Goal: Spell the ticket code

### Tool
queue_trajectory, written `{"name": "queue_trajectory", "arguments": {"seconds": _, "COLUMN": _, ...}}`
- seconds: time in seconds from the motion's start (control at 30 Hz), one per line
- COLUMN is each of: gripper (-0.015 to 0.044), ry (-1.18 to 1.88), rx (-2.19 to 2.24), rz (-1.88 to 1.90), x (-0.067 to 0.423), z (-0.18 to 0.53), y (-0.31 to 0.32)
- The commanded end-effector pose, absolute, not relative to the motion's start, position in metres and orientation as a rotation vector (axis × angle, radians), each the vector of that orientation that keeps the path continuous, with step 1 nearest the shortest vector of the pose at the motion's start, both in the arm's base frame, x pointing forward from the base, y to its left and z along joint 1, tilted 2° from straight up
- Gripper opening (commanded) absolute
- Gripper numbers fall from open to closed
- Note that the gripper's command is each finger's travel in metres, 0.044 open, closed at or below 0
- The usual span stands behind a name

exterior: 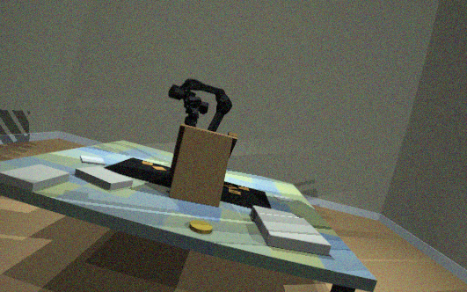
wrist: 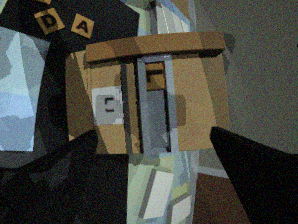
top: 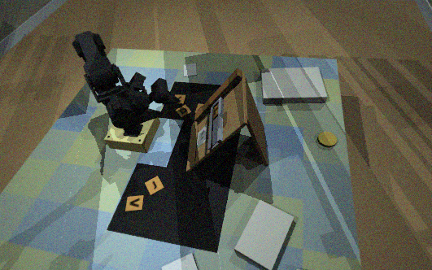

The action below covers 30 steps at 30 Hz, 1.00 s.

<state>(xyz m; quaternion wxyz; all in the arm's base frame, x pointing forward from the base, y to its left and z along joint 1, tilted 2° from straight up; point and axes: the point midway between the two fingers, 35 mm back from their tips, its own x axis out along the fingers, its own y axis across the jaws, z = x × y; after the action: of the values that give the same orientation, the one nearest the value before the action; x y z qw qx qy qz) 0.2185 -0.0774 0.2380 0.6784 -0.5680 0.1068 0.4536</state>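
Arm folded low over its tan base plate (top: 115,143), claw (top: 167,94) spread wide with nothing between the fingers, hanging apart from the board's face. The brown easel board (top: 236,107) stands tilted on the black mat (top: 167,219) near the middle of the desk (exterior: 220,246). On its face the grey letter rail (wrist: 154,112) runs upright in the wrist view; one orange tile (wrist: 156,80) sits near its upper end, letter unreadable. The white ticket (wrist: 108,107) lies at 9 o'clock from the rail, just beside it; its print is too blurred to read. In the top view, three loose tiles lie on the mat near the claw, the D tile (top: 183,110) among them, partly shaded by the arm. Two more lie well apart at 7 o'clock from the board: J tile (top: 154,185) and V tile (top: 134,202), near each other. Yellow disc (top: 327,138) at 3 o'clock from the board. Grey slabs (top: 294,84) at 1 o'clock and (top: 264,233) at 5 o'clock.
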Motion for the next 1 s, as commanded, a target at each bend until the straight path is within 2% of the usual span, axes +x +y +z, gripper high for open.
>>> {"name": "queue_trajectory", "arguments": {"seconds": 0.0, "gripper": 0.0440, "ry": 0.158, "rx": -1.365, "rz": 0.997, "x": 0.214, "z": 0.244, "y": -0.077}}
{"name": "queue_trajectory", "arguments": {"seconds": 0.43, "gripper": 0.0440, "ry": 0.158, "rx": -1.365, "rz": 0.997, "x": 0.214, "z": 0.244, "y": -0.077}}
{"name": "queue_trajectory", "arguments": {"seconds": 0.47, "gripper": 0.0414, "ry": 0.165, "rx": -1.370, "rz": 1.002, "x": 0.214, "z": 0.241, "y": -0.079}}
{"name": "queue_trajectory", "arguments": {"seconds": 0.57, "gripper": 0.0340, "ry": 0.256, "rx": -1.431, "rz": 1.078, "x": 0.214, "z": 0.207, "y": -0.100}}
{"name": "queue_trajectory", "arguments": {"seconds": 0.77, "gripper": 0.0340, "ry": 0.494, "rx": -1.563, "rz": 1.301, "x": 0.201, "z": 0.122, "y": -0.151}}
{"name": "queue_trajectory", "arguments": {"seconds": 0.97, "gripper": 0.0340, "ry": 0.758, "rx": -1.647, "rz": 1.592, "x": 0.167, "z": 0.040, "y": -0.198}}
